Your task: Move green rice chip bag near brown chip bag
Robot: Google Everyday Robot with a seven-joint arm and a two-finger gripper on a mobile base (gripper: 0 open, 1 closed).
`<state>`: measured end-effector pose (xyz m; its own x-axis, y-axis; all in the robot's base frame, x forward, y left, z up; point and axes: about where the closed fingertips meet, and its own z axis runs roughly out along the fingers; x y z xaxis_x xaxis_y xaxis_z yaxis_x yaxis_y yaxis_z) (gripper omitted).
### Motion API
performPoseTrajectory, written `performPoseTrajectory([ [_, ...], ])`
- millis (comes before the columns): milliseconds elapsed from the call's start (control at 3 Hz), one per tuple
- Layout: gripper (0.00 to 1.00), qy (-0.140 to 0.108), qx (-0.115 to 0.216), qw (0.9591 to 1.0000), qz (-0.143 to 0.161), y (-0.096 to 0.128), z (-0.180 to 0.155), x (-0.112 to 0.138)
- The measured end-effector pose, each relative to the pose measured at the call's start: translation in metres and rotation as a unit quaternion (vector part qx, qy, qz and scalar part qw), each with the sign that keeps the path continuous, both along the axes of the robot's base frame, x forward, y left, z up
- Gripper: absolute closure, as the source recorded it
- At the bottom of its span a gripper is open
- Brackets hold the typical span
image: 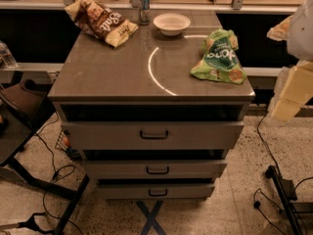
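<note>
The green rice chip bag (219, 58) lies crumpled at the right side of the grey cabinet top (112, 72), near its front right corner. The brown chip bag (101, 22), dark brown with a pale yellow end, lies at the back left corner. The two bags are far apart, with the cabinet's width between them. My gripper (291, 89) is at the right edge of the view, beyond the cabinet's right side and a little right of the green bag. It touches nothing.
A white bowl (171, 23) sits at the back centre and a metal can (143, 5) stands behind it, between the two bags. The cabinet has three drawers (154, 134). Cables and stand legs lie on the floor on both sides.
</note>
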<state>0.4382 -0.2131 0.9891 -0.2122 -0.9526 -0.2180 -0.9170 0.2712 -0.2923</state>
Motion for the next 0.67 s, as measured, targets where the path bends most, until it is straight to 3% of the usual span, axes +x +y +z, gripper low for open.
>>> performPoseTrajectory([
  [333, 0.0, 0.0, 0.0, 1.0, 0.0, 0.0, 0.0, 0.0],
  [667, 0.0, -0.007, 0.013, 0.999, -0.043, -0.009, 0.001, 0.02],
])
